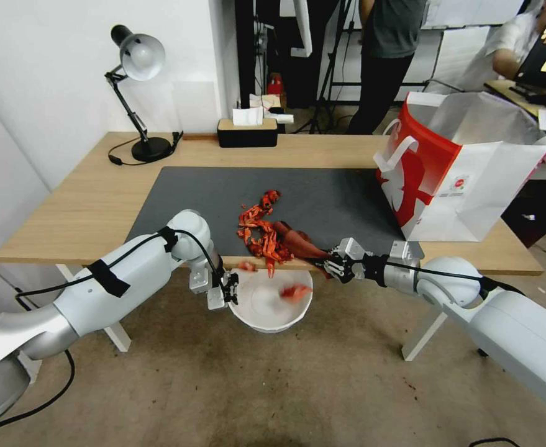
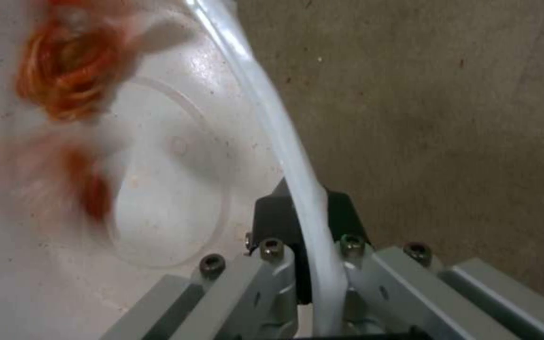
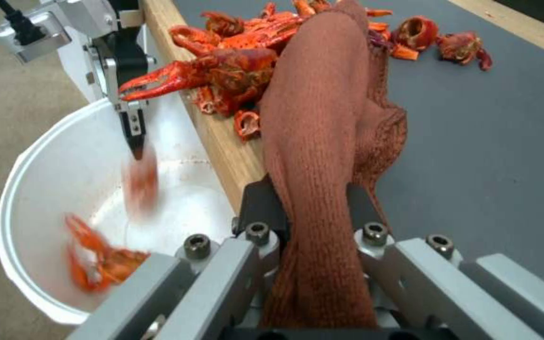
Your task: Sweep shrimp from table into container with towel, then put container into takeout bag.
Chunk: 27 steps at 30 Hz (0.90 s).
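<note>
Your left gripper is pinching the rim of the white container, one finger inside and one outside. You can see this up close in the left wrist view, where the thin white rim runs between the black pads. It holds the container in the air just below the front edge of the table.

Your right gripper is squeezed tight on the rust-red towel. The towel lies on the dark grey mat at the table's front edge and touches the heap of shrimp.

Most of the shrimp are on the mat, and some hang over the wooden edge. Two pieces are falling into the container, and both look blurry.

The red and white takeout bag stands open on the right end of the table, well apart from the container. A black desk lamp stands at the far left corner.
</note>
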{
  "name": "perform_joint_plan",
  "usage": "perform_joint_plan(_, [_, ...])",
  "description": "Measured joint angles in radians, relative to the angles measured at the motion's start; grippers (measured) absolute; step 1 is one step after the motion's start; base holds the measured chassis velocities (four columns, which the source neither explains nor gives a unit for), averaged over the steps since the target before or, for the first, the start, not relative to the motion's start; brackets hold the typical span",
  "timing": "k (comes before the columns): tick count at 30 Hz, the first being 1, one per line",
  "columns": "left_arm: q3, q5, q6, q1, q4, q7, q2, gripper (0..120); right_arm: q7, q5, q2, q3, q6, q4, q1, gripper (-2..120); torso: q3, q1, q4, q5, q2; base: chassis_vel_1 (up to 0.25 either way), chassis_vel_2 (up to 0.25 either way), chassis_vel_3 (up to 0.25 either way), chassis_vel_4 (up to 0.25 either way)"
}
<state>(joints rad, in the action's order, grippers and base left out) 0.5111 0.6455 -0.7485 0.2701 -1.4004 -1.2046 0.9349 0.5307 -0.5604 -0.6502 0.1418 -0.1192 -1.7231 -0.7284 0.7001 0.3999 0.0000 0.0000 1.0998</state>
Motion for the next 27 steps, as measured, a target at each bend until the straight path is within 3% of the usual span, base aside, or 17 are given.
perform_joint_plan(10, [-0.004, -0.003, -0.004, 0.005, -0.007, -0.003, -0.019, 0, 0.005, -0.003, 0.01, -0.003, 0.001, -0.023, -0.003, 7, 0.0, 0.0, 0.0, 0.0, 0.0, 0.0, 0.0, 0.0, 0.0])
perform_joint_plan(27, [-0.007, -0.003, -0.005, 0.005, -0.006, -0.008, -0.009, 0, 0.04, -0.005, 0.019, -0.004, -0.004, -0.047, -0.028, 7, 0.0, 0.0, 0.0001, -0.0001, 0.0, 0.0, 0.0, 0.0, 0.0])
